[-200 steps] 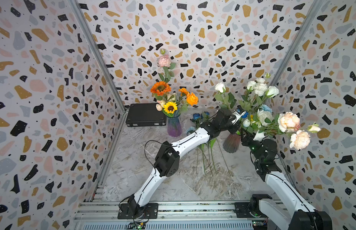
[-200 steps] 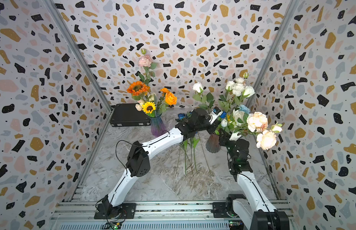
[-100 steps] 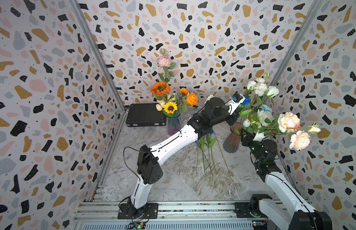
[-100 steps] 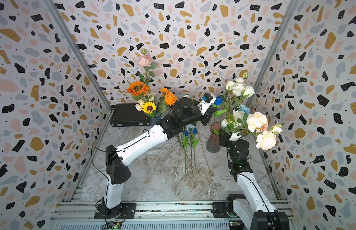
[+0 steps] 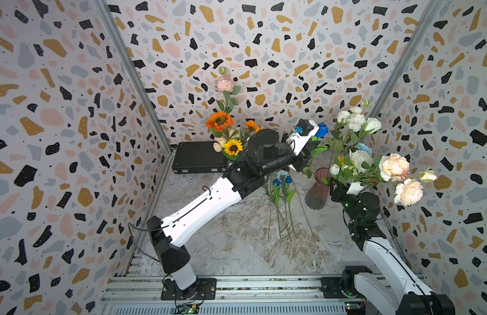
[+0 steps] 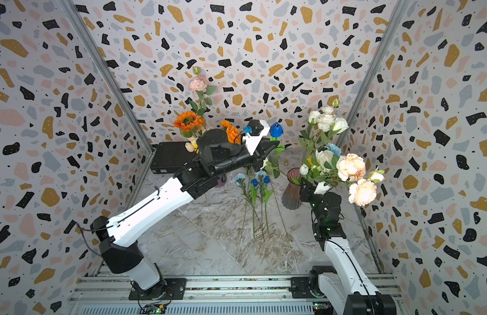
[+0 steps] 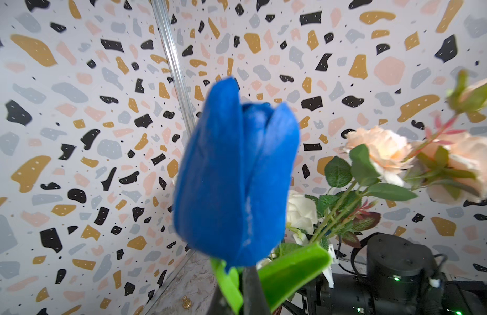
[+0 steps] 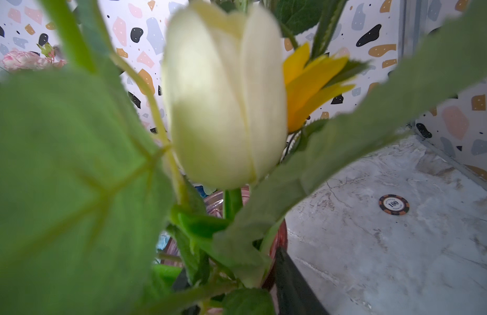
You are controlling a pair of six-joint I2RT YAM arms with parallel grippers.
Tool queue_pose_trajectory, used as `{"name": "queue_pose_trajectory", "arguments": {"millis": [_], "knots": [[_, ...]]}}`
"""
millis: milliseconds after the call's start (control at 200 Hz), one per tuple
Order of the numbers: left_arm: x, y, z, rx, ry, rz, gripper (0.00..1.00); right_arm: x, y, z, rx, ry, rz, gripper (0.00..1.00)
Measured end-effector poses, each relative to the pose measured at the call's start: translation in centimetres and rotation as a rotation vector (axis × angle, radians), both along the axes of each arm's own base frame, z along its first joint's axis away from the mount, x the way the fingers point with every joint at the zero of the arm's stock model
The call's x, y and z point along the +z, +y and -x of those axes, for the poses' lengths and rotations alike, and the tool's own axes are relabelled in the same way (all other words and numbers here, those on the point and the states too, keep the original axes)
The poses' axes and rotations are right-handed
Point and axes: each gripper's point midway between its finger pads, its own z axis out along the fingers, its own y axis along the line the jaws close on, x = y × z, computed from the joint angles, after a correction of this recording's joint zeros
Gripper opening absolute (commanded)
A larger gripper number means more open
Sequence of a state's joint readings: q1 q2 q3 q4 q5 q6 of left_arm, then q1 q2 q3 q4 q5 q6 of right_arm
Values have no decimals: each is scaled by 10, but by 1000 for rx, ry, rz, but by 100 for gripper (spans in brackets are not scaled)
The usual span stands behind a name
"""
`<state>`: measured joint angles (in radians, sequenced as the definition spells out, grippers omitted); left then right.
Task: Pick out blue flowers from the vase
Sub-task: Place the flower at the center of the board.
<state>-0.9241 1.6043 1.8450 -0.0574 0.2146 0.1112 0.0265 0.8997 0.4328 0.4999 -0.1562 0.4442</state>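
Terrazzo-print walls on three sides, grey marbled worktop point(image 5: 236, 245) below.

- Blue tulip point(image 5: 322, 128): upper centre in both top views, raised beside the bouquet. The left jaws are pressed together on its stem just under the bloom. The left wrist view fills with the bloom point(image 7: 236, 177), and a dark finger point(image 7: 250, 294) lies against the green stem at the bottom edge. I judge it is held high so the long stem can draw free of the vase point(image 5: 317, 191). Its leaves hang just left of the vase mouth. Whether the stem's end is out, I cannot tell.
- Picked blue flowers point(image 5: 281, 180): centre of frame, lying side by side on the worktop with heads toward the back wall. They lie between the two vases. Probably a sorting pile, kept apart on purpose.
- Pale blue carnation point(image 5: 363, 148): right of centre, in the bouquet among white roses point(image 5: 355, 120) and peach roses point(image 5: 394, 166). Not yet picked.
- Right jaws: at the vase rim, under the bouquet. The right wrist view shows one finger point(image 8: 294, 289) outside the glass, with leaves covering the rest. Spread or clamped, I cannot tell. Likely there to steady the vase.

Views:
- Only the top views show the pile, the sunflower vase point(image 5: 232, 147) and the black case point(image 5: 200, 161).
- Only the right wrist view shows a poker chip point(image 8: 394, 204).
- Only the left wrist view shows the grip point, which the wrist housing hides from above.
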Motion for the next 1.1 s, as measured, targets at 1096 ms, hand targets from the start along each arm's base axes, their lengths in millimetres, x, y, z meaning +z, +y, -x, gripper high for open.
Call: {"name": "queue_pose_trajectory", "arguments": {"millis": [1096], "knots": [[-114, 100, 31, 114, 375, -106, 5, -1, -1, 4, -5, 9, 23, 43]]}}
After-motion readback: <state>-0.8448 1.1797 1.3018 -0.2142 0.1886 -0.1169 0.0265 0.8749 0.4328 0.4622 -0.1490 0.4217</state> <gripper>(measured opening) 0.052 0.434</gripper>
